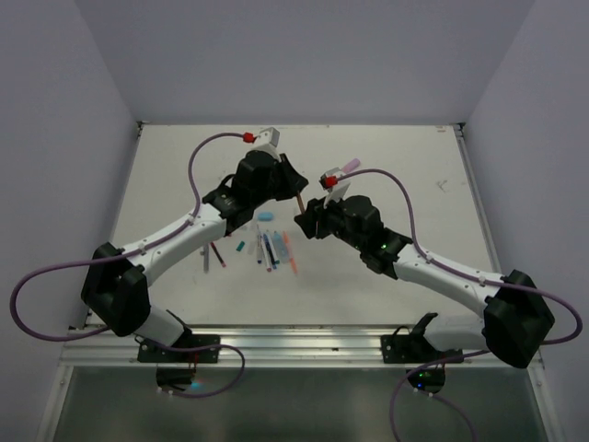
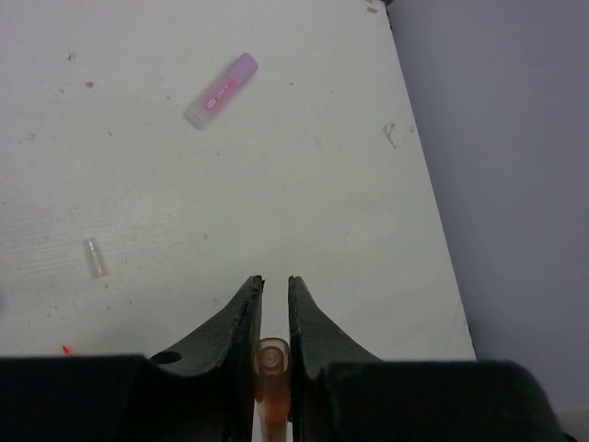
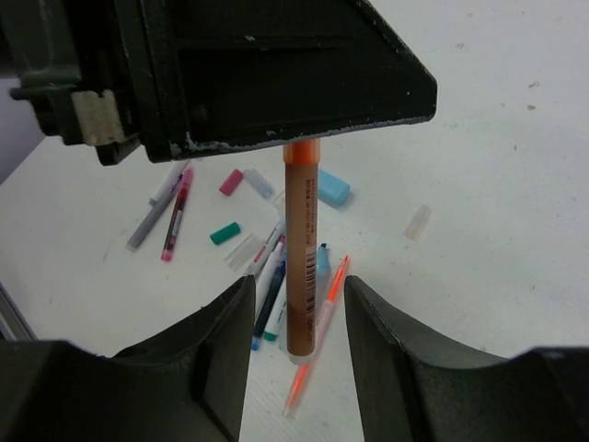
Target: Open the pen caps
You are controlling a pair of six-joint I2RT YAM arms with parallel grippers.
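Note:
My left gripper [image 2: 274,281] is shut on the capped top end of an orange-brown pen [image 3: 301,249] and holds it upright above the table. Its clear cap end [image 2: 273,354] shows between the fingers. My right gripper [image 3: 296,285] is open, with its jaws on either side of the pen's lower end and not touching it. In the top view the two grippers meet mid-table around the pen [image 1: 302,198]. Below lie several pens [image 3: 276,276], an orange pen [image 3: 317,341], a teal cap [image 3: 225,233], a light blue cap [image 3: 329,189], a pink cap [image 3: 231,181] and a clear cap [image 3: 417,222].
A grey pen [image 3: 156,207] and a dark red pen [image 3: 177,216] lie left of the pile. A pink-purple highlighter [image 2: 221,90] lies toward the far side of the table, and a clear cap [image 2: 94,258] lies nearer. The table's right edge [image 2: 433,203] meets a grey wall.

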